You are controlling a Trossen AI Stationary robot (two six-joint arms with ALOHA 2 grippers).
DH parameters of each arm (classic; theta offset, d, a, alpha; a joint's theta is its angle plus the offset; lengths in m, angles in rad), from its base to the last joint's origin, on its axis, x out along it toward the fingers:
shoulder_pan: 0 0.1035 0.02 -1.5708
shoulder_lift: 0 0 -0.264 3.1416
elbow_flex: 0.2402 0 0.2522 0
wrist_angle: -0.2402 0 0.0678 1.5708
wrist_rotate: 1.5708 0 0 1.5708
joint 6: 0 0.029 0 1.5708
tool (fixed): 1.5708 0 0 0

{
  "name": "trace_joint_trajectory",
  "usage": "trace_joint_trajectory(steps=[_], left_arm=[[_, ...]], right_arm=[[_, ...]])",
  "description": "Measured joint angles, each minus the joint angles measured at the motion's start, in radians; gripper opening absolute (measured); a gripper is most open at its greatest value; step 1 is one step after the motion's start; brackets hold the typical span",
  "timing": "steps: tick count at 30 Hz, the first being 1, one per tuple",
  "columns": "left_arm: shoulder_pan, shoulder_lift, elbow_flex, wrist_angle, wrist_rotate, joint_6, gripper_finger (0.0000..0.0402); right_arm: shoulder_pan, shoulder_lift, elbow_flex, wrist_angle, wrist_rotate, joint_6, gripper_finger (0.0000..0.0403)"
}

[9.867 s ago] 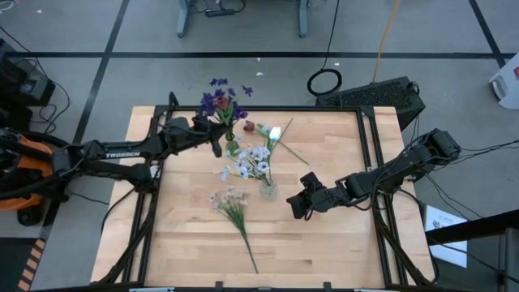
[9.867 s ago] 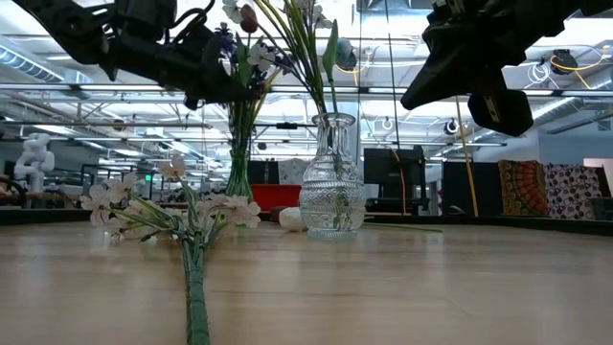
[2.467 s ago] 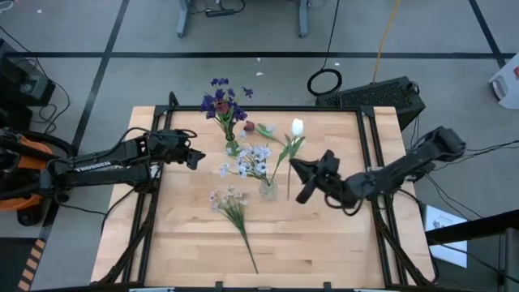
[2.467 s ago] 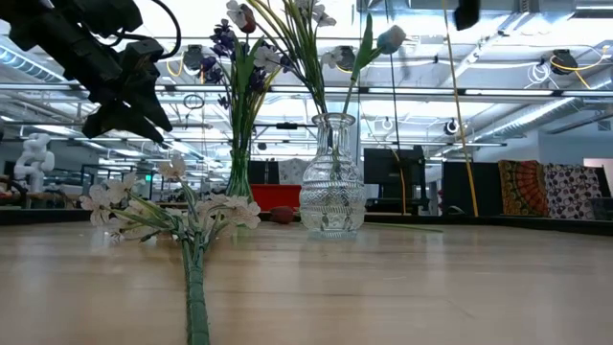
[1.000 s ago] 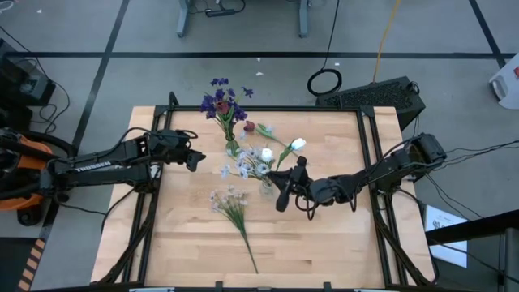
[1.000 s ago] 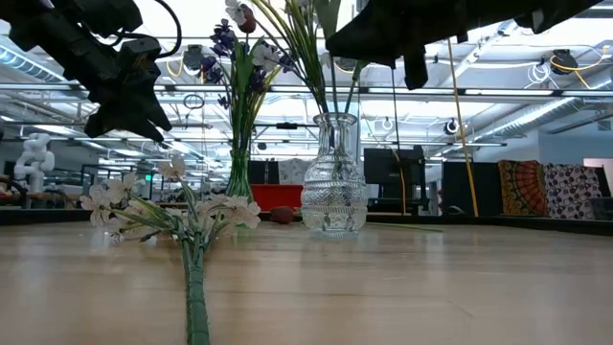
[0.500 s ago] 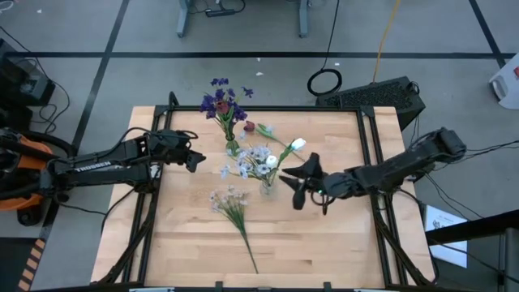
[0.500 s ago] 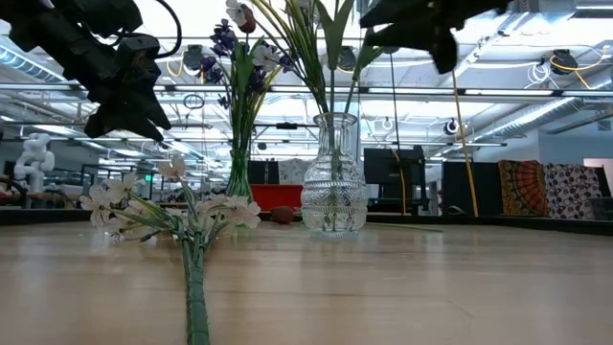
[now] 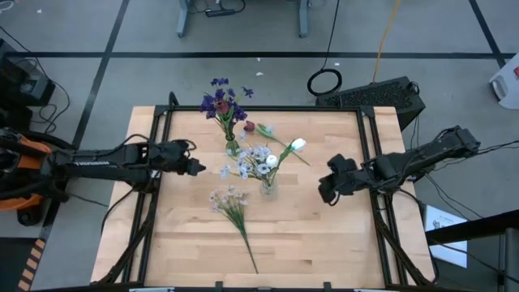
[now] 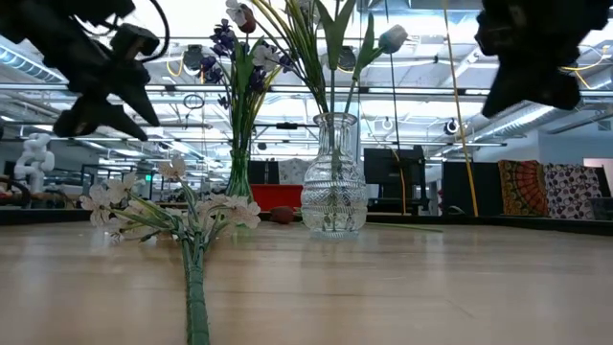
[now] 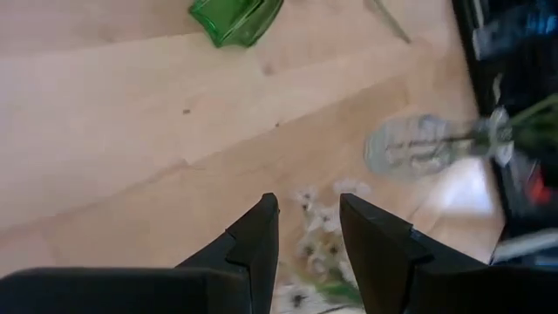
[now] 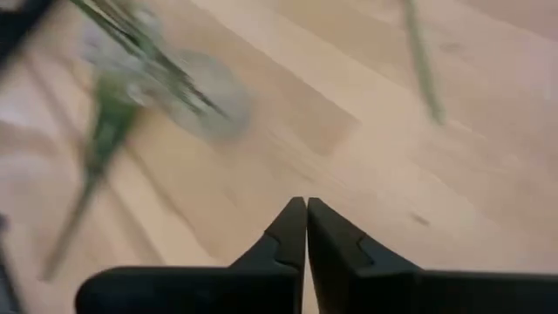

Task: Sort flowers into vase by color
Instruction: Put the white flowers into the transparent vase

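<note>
A clear glass vase point(image 9: 268, 188) point(image 10: 332, 192) stands mid-table. It holds pale white-lilac sprays point(image 9: 255, 158) and two white tulips point(image 9: 298, 145) point(image 10: 391, 38). Behind it a green vase point(image 9: 232, 146) point(image 11: 235, 19) holds purple flowers point(image 9: 219, 101). A dark red tulip point(image 9: 249, 126) lies on the table near the far edge. Another pale spray point(image 9: 231, 201) point(image 10: 182, 216) lies flat nearer the front. My left gripper point(image 9: 199, 169) point(image 11: 309, 218) hovers open, left of the vases. My right gripper point(image 9: 324, 191) point(image 12: 306, 209) hangs shut and empty, right of the glass vase.
A thin green stem point(image 9: 292, 152) point(image 12: 418, 52) lies on the wood beyond the glass vase. Black rails point(image 9: 369, 162) run along the table's left and right sides. Bare wood lies in front of the lying spray and toward the near right corner.
My right gripper has let go of a white tulip at the glass vase and drawn back toward the table's right edge, tipping as it went. The tulip stays standing in the vase. My left gripper has swung a little toward the near edge and rolled.
</note>
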Motion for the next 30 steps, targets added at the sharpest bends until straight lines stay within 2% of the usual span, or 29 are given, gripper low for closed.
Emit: trace_joint_trajectory(steps=[6,10,15,24,30], left_arm=[[-0.270,0.097,0.009,0.047,-0.231,-0.308,0.0129],[-0.417,0.249,0.062,0.046,-0.328,-0.476,0.0129],[-0.561,0.467,0.196,0.040,-0.415,-0.663,0.0129],[-0.691,0.848,0.564,-0.201,-0.413,-0.961,0.0129],[-0.685,1.013,0.743,-0.197,-0.365,-0.982,0.0129]], right_arm=[[0.000,-0.037,0.000,-0.115,0.000,-0.045,0.0013],[0.000,-0.056,0.000,-0.170,-0.002,-0.096,0.0006],[0.000,-0.079,0.000,-0.236,0.000,-0.167,0.0001],[0.000,-0.101,0.000,-0.283,0.002,-0.270,0.0000],[0.000,-0.101,0.000,-0.284,0.004,-0.319,0.0000]])
